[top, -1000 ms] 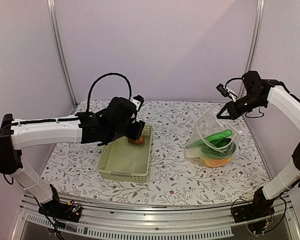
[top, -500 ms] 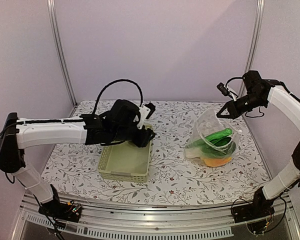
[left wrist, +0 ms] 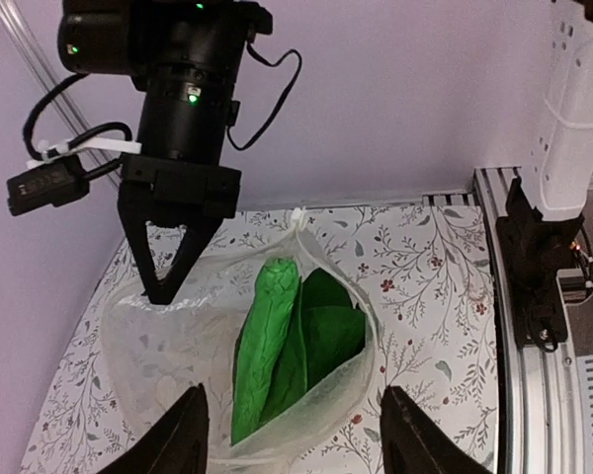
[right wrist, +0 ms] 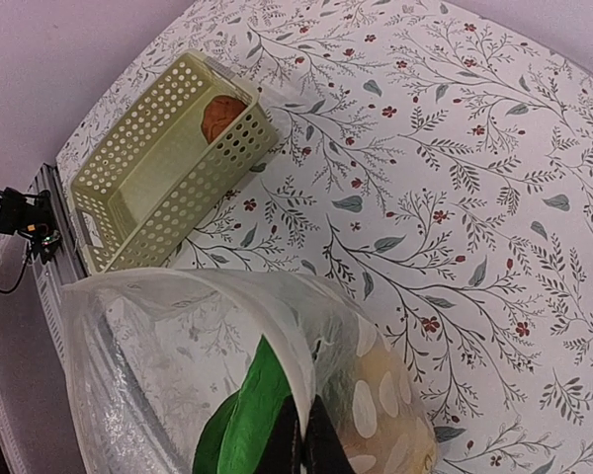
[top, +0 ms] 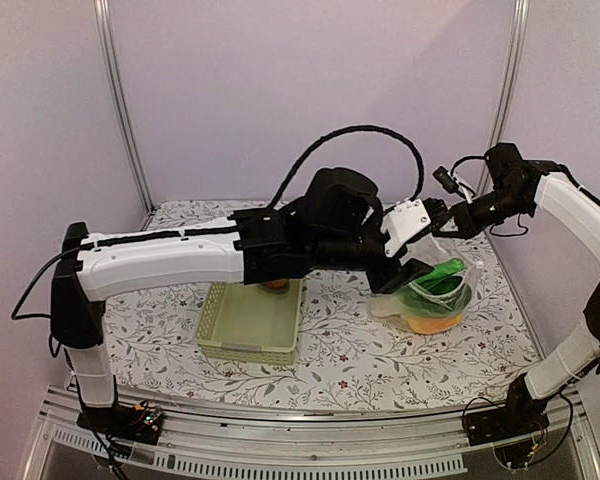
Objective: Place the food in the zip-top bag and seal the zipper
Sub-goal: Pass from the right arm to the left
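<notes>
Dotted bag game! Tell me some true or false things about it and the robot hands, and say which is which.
1. The zip-top bag has green food inside. True.
2. The left gripper carries a piece of food. False: it is open and empty, hanging above the bag's mouth.
3. The basket is empty. False: one reddish-brown food lies in its corner.
4. The right gripper pinches the bag's rim. True.
</notes>
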Available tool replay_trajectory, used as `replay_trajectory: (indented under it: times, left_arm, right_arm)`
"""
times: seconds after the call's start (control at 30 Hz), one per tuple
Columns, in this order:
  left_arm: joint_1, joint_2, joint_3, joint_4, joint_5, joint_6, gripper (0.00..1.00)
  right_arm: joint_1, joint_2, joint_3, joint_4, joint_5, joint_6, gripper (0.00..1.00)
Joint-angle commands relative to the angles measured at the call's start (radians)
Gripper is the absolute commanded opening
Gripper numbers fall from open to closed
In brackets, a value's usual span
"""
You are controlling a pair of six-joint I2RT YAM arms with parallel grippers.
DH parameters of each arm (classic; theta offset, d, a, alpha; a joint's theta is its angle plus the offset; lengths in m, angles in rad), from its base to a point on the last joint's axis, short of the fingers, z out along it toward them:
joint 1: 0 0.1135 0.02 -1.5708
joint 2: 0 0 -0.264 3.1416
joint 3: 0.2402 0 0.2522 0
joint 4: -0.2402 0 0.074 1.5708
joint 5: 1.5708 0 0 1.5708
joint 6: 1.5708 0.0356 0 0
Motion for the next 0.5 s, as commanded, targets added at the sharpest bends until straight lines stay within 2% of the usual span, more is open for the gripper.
replay_trajectory:
  times: [0.0,0.17,0.37,0.4,0.47]
  left_arm:
    - [-0.007,0.174,0.205,-0.245,0.065,0.117,0.58]
    - [-0.009,0.315,0.383,-0.399,0.072,0.157,0.57]
    - [-0.01,0.337,0.396,-0.418,0.058,0.149,0.47]
    - [-0.009,0.336,0.394,-0.419,0.058,0.149,0.43]
    - [-0.008,0.335,0.399,-0.419,0.044,0.152,0.27]
  right_arm:
    - [-0.005,-0.013,-0.012,0.008,-0.022,-0.003,0.0]
    - [-0.005,-0.024,-0.015,0.004,-0.027,-0.002,0.0]
    - [-0.005,-0.032,-0.023,0.004,-0.028,-0.002,0.0]
    - [-0.005,-0.032,-0.023,0.004,-0.029,-0.002,0.0]
    - [-0.005,-0.032,-0.023,0.004,-0.031,0.001,0.0]
